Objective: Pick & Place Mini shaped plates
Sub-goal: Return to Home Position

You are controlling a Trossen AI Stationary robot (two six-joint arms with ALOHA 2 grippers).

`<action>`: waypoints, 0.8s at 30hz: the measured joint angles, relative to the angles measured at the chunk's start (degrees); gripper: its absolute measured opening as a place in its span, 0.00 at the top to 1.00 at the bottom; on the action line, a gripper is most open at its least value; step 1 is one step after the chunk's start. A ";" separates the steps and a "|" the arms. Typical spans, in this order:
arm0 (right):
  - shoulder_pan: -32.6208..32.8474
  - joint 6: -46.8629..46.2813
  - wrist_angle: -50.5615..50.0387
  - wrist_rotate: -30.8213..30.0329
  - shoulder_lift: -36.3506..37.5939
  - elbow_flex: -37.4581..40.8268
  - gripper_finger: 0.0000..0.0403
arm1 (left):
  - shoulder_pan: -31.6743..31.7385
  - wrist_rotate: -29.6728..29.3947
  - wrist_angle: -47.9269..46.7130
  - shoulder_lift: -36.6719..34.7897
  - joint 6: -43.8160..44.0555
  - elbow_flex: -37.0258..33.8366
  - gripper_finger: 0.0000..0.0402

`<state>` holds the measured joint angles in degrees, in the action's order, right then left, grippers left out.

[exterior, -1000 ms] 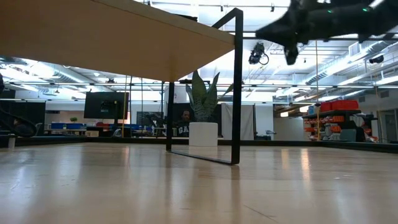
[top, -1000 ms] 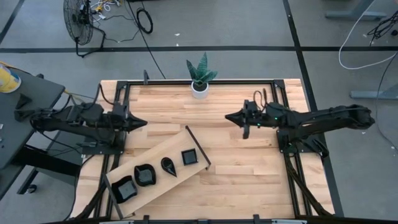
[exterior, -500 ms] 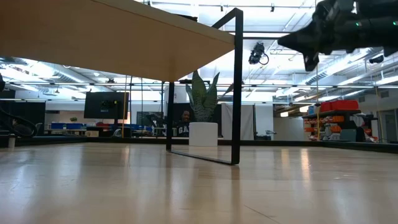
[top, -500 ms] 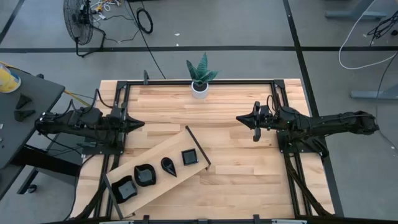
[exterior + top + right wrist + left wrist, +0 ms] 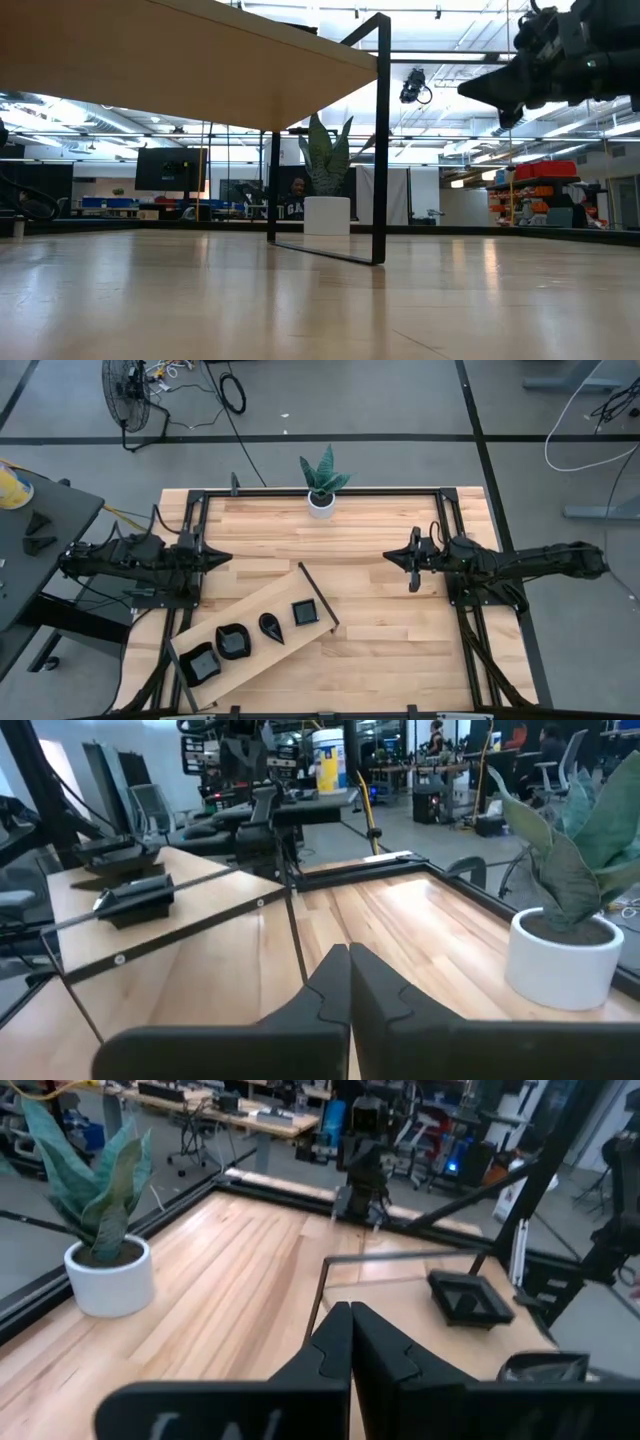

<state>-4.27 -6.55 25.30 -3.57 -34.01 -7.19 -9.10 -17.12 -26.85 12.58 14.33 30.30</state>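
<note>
High view: plates [image 5: 233, 641] on shelf [image 5: 268, 600], far frm right claw [image 5: 388, 556].

The light wooden table [image 5: 380, 650] carries a white plant pot [image 5: 321, 505] at its far edge and a wooden shelf [image 5: 262, 600] set diagonally at near left. Four black plates [image 5: 234, 641] line the shelf.

Bright, even overhead light covers the table [image 5: 390, 605] in the high view, leaving only short, soft shadows beside the wooden board [image 5: 250, 610] and faint glints on the glossy mini shaped plates [image 5: 270, 626]. In the low view, ceiling lights [image 5: 570, 105] shine from behind. They turn the right gripper [image 5: 475, 89] into a dark silhouette and lay pale glare streaks across the tabletop.
</note>
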 joint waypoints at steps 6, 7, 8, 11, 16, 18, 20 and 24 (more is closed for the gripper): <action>0.00 -0.02 2.58 0.17 3.48 3.59 1.00 | 0.00 -0.02 -2.75 0.00 -0.04 0.00 0.99; -0.02 -0.05 2.58 0.51 4.02 4.11 1.00 | 0.00 -0.13 -3.60 0.00 -0.04 0.00 0.99; -0.02 -0.04 2.59 0.84 4.53 4.67 1.00 | 0.00 -0.53 -4.45 0.00 -0.04 0.00 0.98; -0.02 -0.08 2.60 1.42 6.09 5.99 1.00 | 0.00 -1.22 -5.05 0.00 0.00 0.00 0.99; -0.02 -0.55 2.19 1.62 6.88 6.29 1.00 | 0.00 -1.09 -4.77 0.00 0.07 0.00 0.99; -0.02 -1.88 2.12 1.61 6.85 6.29 0.98 | 0.00 -1.04 -4.75 0.00 0.72 0.00 0.98; -0.02 -1.96 2.12 1.60 6.73 6.29 0.96 | 0.00 -0.47 -4.37 0.00 1.59 0.00 0.98; -0.02 -2.01 2.10 1.60 6.59 6.29 0.94 | 0.00 0.85 -2.83 0.02 1.55 0.00 0.99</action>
<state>-4.29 -8.56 27.40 -1.98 -27.42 -0.91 -9.10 -16.27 -29.68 12.60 15.88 30.30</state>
